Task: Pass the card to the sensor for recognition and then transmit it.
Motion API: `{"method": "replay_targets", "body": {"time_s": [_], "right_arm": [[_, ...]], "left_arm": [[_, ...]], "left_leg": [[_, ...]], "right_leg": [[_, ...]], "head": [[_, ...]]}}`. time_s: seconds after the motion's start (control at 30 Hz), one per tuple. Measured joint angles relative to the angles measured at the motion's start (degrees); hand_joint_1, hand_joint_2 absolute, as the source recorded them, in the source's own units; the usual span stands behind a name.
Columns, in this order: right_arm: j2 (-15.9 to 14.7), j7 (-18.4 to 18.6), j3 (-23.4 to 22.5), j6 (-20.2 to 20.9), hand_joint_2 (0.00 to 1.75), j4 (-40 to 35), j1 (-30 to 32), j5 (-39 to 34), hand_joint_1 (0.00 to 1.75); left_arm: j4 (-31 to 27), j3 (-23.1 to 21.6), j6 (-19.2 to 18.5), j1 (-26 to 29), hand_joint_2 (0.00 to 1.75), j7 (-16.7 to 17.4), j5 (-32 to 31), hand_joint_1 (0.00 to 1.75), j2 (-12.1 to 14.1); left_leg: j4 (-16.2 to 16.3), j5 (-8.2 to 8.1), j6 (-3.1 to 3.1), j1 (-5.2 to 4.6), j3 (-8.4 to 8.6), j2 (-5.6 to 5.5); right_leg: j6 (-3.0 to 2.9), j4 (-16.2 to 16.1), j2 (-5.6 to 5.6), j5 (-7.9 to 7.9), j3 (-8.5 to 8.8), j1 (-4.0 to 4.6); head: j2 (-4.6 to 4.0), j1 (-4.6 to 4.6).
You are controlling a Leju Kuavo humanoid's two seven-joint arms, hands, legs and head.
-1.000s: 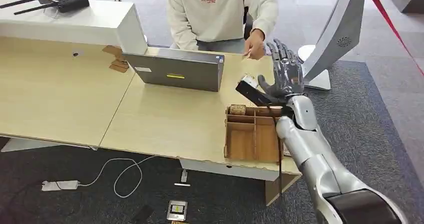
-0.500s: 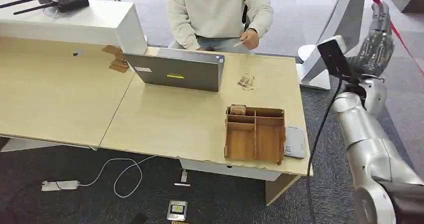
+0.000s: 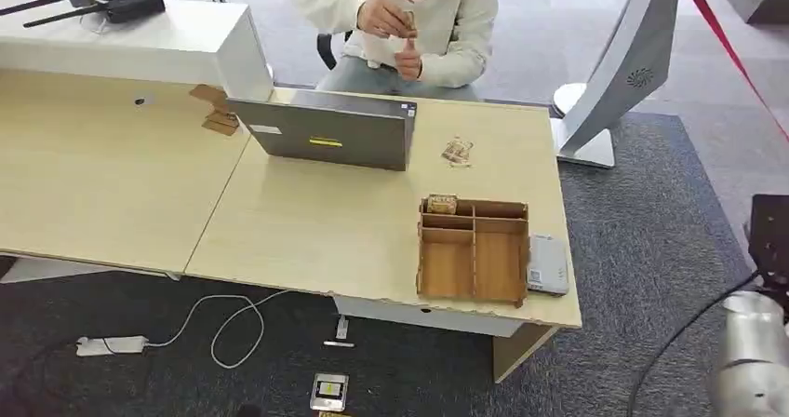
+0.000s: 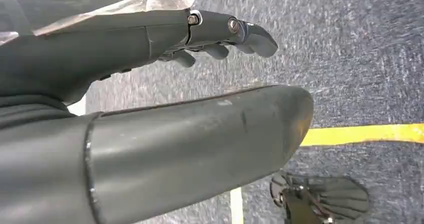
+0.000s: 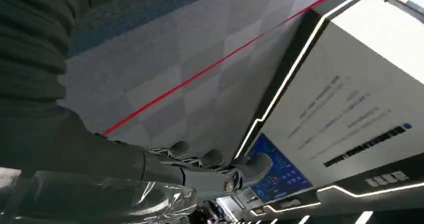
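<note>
Head view, landmark: wooden organiser tray (image 3: 421, 261) at the near right corner of the desk (image 3: 307, 235), divided into compartments.
Card: a small tan card (image 3: 407, 19) is held by a seated person in a cream sweatshirt (image 3: 447, 7), well beyond the tray, on the far side of the desk. Both of the person's hands (image 3: 389, 15) are on it at chest height, clear of the desktop.
Card axis: it looks to stand roughly upright, long axis up and down; too small to tell which face points where.
Sensor: a flat white reader (image 3: 547, 263) lies just beside the tray's right wall, long axis running away from the robot.
Tray contents: a small tan item (image 3: 443, 203) sits in the far-left compartment.
Other desk items: a grey laptop (image 3: 326, 130) stands beyond the tray to its left, lid back toward the robot; a small tangle (image 3: 457, 151) lies right of the laptop, beyond the tray.
Right arm: silver forearm (image 3: 749, 361) low, well right of the tray, off the desk.
Right wrist view, right hand (image 5: 200, 173): fingers stretched out and apart, grasping nothing.
Left wrist view, left hand (image 4: 200, 29): fingers extended over grey carpet, thumb apart from them, nothing held.
</note>
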Motion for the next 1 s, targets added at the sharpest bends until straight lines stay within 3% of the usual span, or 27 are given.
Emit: {"method": "replay_targets", "body": {"time_s": [0.2,0.4,0.73,1.0], "right_arm": [[-0.9,2.2,-11.0,0.0,1.75,2.3,5.6,7.3,0.0],[-0.4,5.0,-17.9,0.0,1.75,5.4,9.1,11.3,0.0],[1.7,15.0,-21.0,0.5,1.75,10.9,12.9,13.9,0.0],[2.7,27.3,-23.9,7.7,1.75,14.2,18.8,6.6,0.0]], "left_arm": [[0.0,1.6,0.4,0.4,0.0,-0.1,1.8,0.0,-0.2],[0.0,2.8,0.5,0.6,0.0,-0.1,3.1,0.0,-0.7],[0.0,4.0,0.5,0.6,0.0,-0.8,3.5,0.0,-1.0],[0.0,4.0,0.4,0.6,0.0,-1.1,2.7,0.0,-1.0]], "left_leg": [[0.0,0.0,0.0,0.01,-0.01,0.02],[0.0,0.0,0.0,0.01,-0.01,0.02],[0.0,0.0,0.0,0.02,0.0,0.02],[0.0,-0.03,-0.01,0.02,-0.01,0.0]], "right_leg": [[-0.01,0.0,0.0,-0.01,-0.01,0.01],[-0.01,0.0,0.01,-0.01,0.01,0.01],[-0.01,0.0,0.0,-0.02,0.01,0.01],[0.02,0.0,-0.01,-0.08,0.02,0.01]], "head": [[0.0,0.02],[0.0,0.0],[0.0,-0.02],[0.0,0.0]]}}
